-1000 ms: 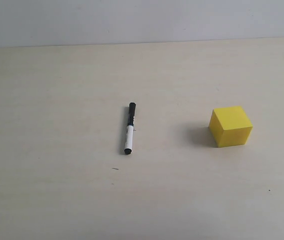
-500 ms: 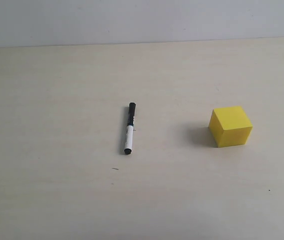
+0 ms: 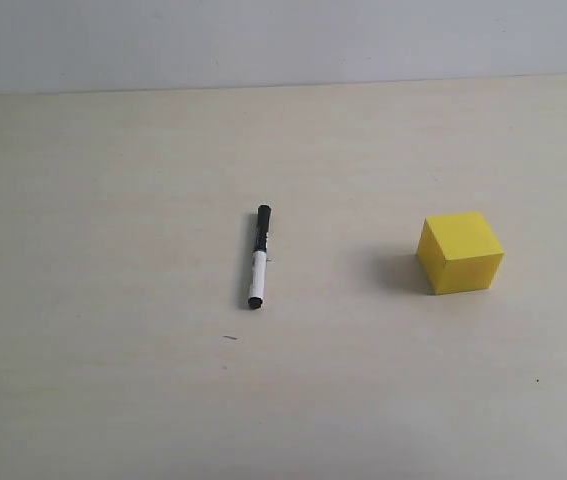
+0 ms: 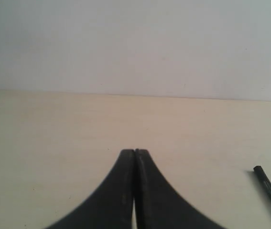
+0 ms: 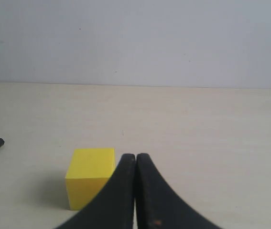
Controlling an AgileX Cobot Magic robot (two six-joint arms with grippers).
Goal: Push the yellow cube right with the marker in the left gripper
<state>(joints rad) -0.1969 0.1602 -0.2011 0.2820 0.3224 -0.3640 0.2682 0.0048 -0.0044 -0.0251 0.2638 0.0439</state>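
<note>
1. Only my wrist views show the left gripper (image 4: 135, 151) and right gripper (image 5: 135, 155): fingers pressed together, empty.
2. The marker (image 3: 258, 257) lies on the table (image 3: 113, 300), well left of the yellow cube (image 3: 460, 252), long axis near-to-far, cap end away.

The left pincer (image 4: 135, 151) is matte black: two smooth fingers (image 4: 116, 191) with rounded tips, flaring wide toward their base, a thin seam between them. The right pincer (image 5: 135, 155) looks the same, with a tiny orange speck (image 5: 157, 222) on one finger.
</note>
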